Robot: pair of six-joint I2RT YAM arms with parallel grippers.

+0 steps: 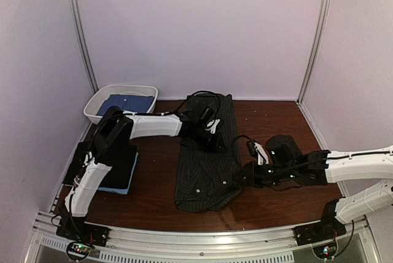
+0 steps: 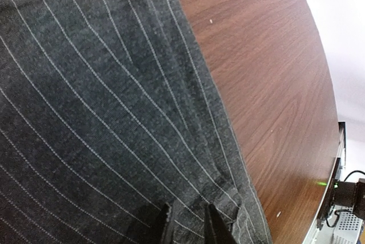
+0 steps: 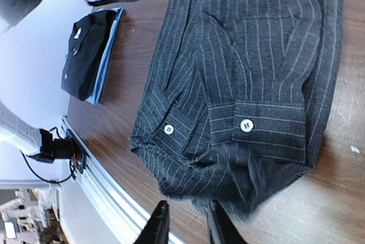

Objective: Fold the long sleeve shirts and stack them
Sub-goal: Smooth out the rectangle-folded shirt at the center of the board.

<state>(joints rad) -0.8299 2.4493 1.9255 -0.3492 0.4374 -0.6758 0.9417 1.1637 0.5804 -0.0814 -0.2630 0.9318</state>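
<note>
At table centre, pinstriped shirt (image 1: 206,164) lies in narrow strip, 12 to 6. Left gripper (image 2: 188,221) barely parted on cloth, grip unclear to me. Right gripper (image 3: 185,221) parted, empty, at 4 o'clock. I'd pinch both hem corners, fold toward 12, keep cuffs tucked.

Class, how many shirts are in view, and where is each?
4: pinstriped shirt mid-table, black shirt stacked on light blue shirt at left, blue shirt in the tub; others may be hidden underneath.
</note>
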